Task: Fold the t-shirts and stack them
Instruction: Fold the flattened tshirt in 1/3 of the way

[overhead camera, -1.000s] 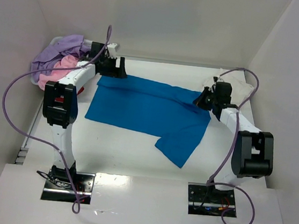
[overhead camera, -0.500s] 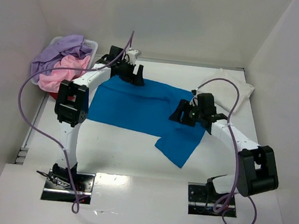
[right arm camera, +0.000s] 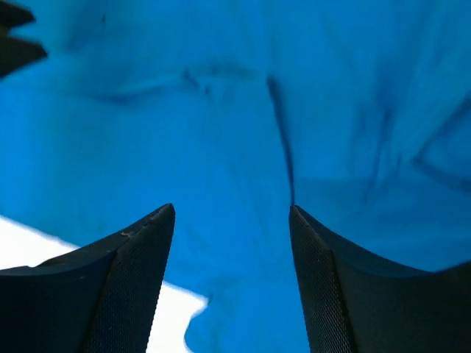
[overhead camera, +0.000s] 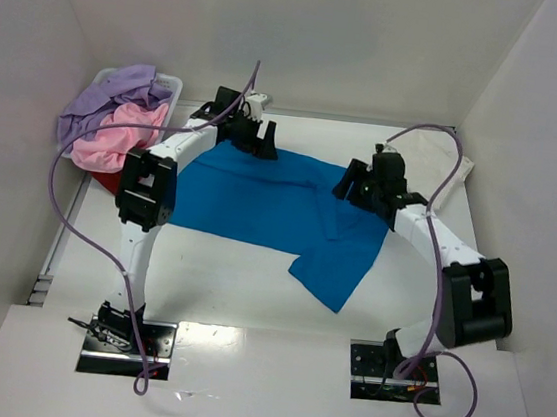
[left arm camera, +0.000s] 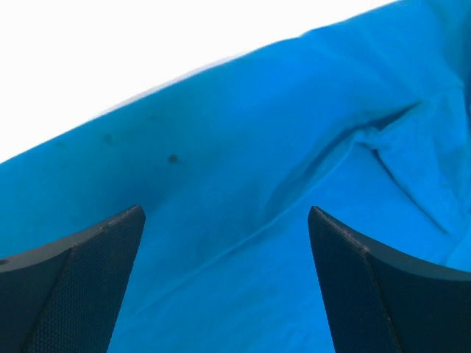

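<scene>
A bright blue t-shirt (overhead camera: 259,201) lies spread on the table, one sleeve (overhead camera: 337,271) pointing toward the near right. My left gripper (overhead camera: 258,146) hangs open above its far edge; in the left wrist view the blue cloth (left arm camera: 243,184) fills the space under the open left gripper (left arm camera: 227,213), and nothing sits between the fingers. My right gripper (overhead camera: 351,189) is open over the shirt's right part, and the right wrist view shows wrinkled blue cloth (right arm camera: 235,110) below the open right gripper (right arm camera: 232,207). A white t-shirt (overhead camera: 461,171) lies at the far right behind the right arm.
A white basket (overhead camera: 172,82) at the far left holds a lavender shirt (overhead camera: 110,99), a pink shirt (overhead camera: 115,142) and a bit of dark red cloth (overhead camera: 110,182). White walls close in the back and both sides. Purple cables loop from both arms.
My right gripper has opened and let go of the blue shirt, swinging left over it. My left gripper has moved right along the shirt's far edge, still open.
</scene>
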Robot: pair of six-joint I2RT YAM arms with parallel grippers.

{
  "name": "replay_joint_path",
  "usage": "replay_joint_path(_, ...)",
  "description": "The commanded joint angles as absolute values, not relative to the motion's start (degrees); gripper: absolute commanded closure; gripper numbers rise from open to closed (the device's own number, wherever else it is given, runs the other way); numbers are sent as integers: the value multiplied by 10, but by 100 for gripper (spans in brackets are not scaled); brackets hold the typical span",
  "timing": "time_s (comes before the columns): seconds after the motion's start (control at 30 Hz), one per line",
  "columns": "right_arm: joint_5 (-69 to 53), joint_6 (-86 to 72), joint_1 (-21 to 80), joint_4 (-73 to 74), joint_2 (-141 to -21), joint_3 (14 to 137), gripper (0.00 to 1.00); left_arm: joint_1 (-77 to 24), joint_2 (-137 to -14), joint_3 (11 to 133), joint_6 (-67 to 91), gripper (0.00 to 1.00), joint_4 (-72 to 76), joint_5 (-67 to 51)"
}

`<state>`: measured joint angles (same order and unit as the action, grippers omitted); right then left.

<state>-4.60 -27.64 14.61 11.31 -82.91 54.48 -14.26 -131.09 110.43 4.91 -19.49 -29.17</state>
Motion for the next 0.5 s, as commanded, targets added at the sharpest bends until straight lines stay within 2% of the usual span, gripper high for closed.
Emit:
replay_joint_path(0.0, -25, -266, 143, 43, -911, 603, 35, -142, -1338, 1125, 57, 1, -179, -266)
replay_joint_path(0.1, -31, -261, 143, 24, -960, 621, 39, -142, -1355, 1140, 76, 1, -179, -253)
replay_joint_path(0.2, -36, -267, 143, 11, -999, 643, 52, -142, -1366, 1147, 89, 1, -179, -253)
replay_joint_path(0.23, -30, -267, 143, 11, -1006, 651, 54, -142, -1366, 1147, 89, 1, -179, -253)
replay_joint_path(0.37, -13, -267, 143, 5, -1026, 664, 54, -142, -1366, 1142, 78, 1, -179, -248)
replay_joint_path(0.47, -18, -262, 143, -7, -1036, 670, 49, -142, -1366, 1136, 78, 1, -179, -243)
